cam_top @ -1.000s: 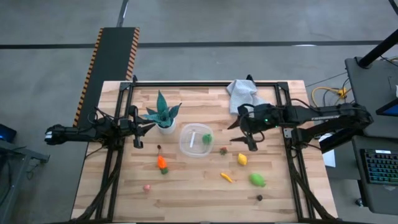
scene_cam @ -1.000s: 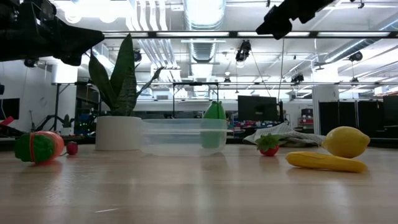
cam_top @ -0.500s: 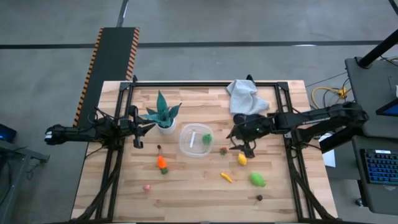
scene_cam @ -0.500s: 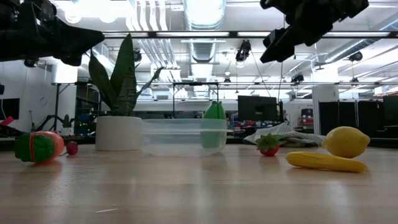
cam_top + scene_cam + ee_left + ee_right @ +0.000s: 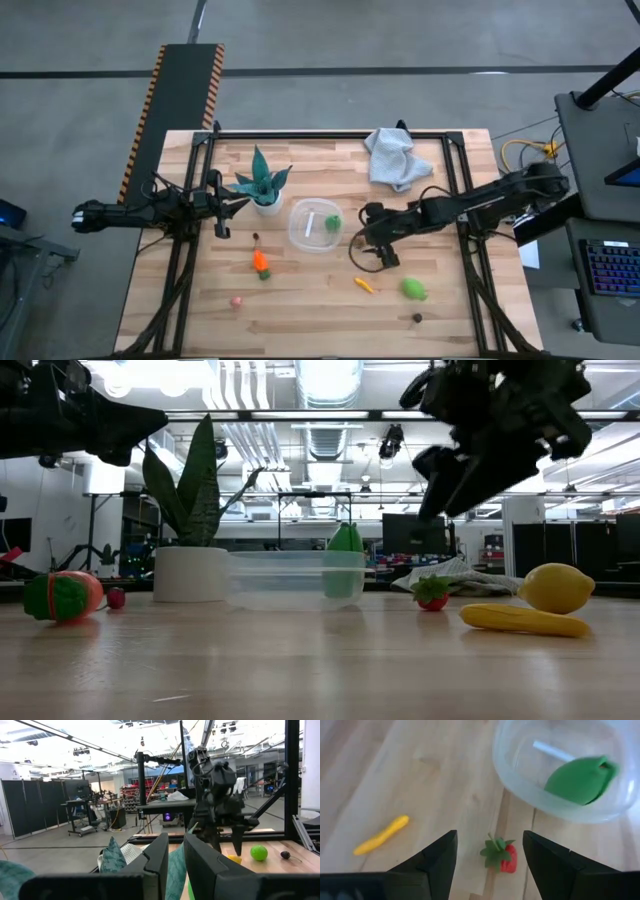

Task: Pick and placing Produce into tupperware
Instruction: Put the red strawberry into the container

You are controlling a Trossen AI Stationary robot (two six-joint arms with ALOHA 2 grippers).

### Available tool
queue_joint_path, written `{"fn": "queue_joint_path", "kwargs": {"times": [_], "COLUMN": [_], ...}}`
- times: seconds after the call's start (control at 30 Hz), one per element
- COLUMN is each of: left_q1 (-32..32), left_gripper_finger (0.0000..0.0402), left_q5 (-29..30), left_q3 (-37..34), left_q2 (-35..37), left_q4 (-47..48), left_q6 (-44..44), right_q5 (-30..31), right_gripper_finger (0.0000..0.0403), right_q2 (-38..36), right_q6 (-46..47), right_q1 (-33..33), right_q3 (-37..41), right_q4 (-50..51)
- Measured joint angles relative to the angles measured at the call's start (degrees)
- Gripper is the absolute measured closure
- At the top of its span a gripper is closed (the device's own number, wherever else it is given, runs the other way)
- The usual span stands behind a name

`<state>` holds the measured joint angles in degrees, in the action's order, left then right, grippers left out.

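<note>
The clear tub (image 5: 312, 226) sits mid-table with a green piece (image 5: 580, 777) inside it. My right gripper (image 5: 362, 248) hangs open just right of the tub, above the small red strawberry (image 5: 500, 855), which shows between its two fingers (image 5: 437, 857) without touching them. In the low view the right gripper (image 5: 437, 490) is well above the strawberry (image 5: 432, 592). A lemon (image 5: 557, 588) and a long yellow piece (image 5: 364, 284) lie close by. My left gripper (image 5: 222, 208) waits slightly open at the table's left edge, beside the teal plant (image 5: 262, 182).
More produce lies on the wood: an orange-and-green piece (image 5: 260, 262), a pink one (image 5: 236, 300), a dark one (image 5: 256, 237), a green one (image 5: 413, 289) and a dark one (image 5: 417, 318). A pale grey cloth (image 5: 395, 157) lies at the far right.
My right gripper has travelled from near the cloth toward the table's near-left, coming down and tipping toward the tub, and now hangs over the strawberry. It has stayed open. No produce has moved.
</note>
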<state>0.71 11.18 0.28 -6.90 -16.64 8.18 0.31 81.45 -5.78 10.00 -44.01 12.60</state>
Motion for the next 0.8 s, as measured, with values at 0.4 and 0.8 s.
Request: {"fn": "queue_joint_path", "kwargs": {"times": [0.4, 0.8], "left_q1": [0.0, 0.0], "left_gripper_finger": [0.0353, 0.0353], "left_q5": [0.0, 0.0], "left_q3": [0.0, 0.0], "left_q2": [-0.3, -1.2], "left_q4": [0.0, -0.1], "left_q6": [0.0, 0.0], "right_q5": [3.2, 7.3], "right_gripper_finger": [0.0184, 0.0184], "right_q2": [10.7, 12.3], "right_q6": [-0.7, -1.5], "right_q1": [0.1, 0.1], "right_q3": [-0.2, -0.2], "right_q4": [-4.9, -7.0]}}
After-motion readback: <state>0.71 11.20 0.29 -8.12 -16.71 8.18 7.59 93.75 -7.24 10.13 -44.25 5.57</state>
